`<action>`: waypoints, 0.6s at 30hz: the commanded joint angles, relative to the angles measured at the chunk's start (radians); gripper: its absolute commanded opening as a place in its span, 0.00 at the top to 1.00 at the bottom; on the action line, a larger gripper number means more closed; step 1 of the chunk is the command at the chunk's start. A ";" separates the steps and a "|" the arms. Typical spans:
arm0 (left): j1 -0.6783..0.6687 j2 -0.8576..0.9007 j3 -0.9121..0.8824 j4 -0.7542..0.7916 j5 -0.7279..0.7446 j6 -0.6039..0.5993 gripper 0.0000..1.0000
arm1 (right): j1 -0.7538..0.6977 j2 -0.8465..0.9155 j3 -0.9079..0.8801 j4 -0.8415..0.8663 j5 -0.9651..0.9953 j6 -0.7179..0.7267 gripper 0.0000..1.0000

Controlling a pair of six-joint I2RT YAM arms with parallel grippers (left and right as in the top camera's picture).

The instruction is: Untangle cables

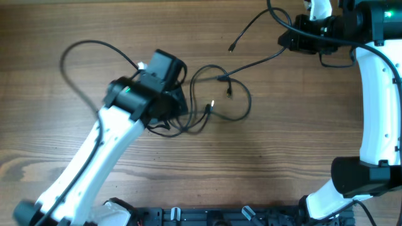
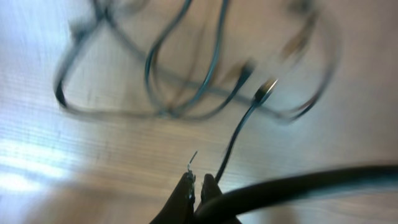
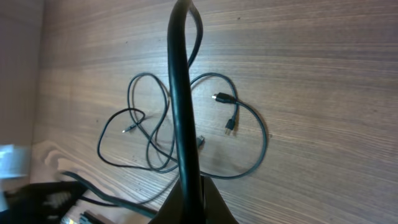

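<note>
Several thin black cables (image 1: 242, 94) lie looped together at the table's middle, one with a whitish plug (image 1: 212, 105). My left gripper (image 1: 178, 104) is over the left side of the tangle. In the left wrist view its fingers (image 2: 198, 182) are shut on a thin cable (image 2: 239, 134) that leads to a plug (image 2: 266, 91). My right gripper (image 1: 286, 41) is at the far right, shut on a black cable (image 1: 254, 63) that runs back into the tangle. The right wrist view shows that cable (image 3: 180, 93) rising from the closed jaws (image 3: 189, 186), with the loops (image 3: 264, 146) beyond.
A long cable loop (image 1: 70, 51) curves out to the far left of the left arm. A loose cable end (image 1: 233, 47) lies at the back, left of the right gripper. The arm bases and a black rail (image 1: 207, 216) are at the front edge.
</note>
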 commanded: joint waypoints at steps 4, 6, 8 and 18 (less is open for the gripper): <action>0.007 0.106 -0.010 -0.278 0.351 0.187 0.96 | -0.005 0.002 0.018 0.021 0.069 -0.035 0.96; 0.007 0.106 -0.010 -0.353 0.393 0.192 0.96 | -0.005 0.011 0.018 0.016 0.064 -0.034 0.96; 0.007 0.105 -0.010 -0.322 0.357 0.187 0.96 | -0.003 0.023 0.018 0.014 0.044 -0.035 0.96; 0.006 0.106 -0.010 0.115 -0.016 0.074 0.96 | 0.055 0.048 0.018 0.009 0.048 -0.035 0.96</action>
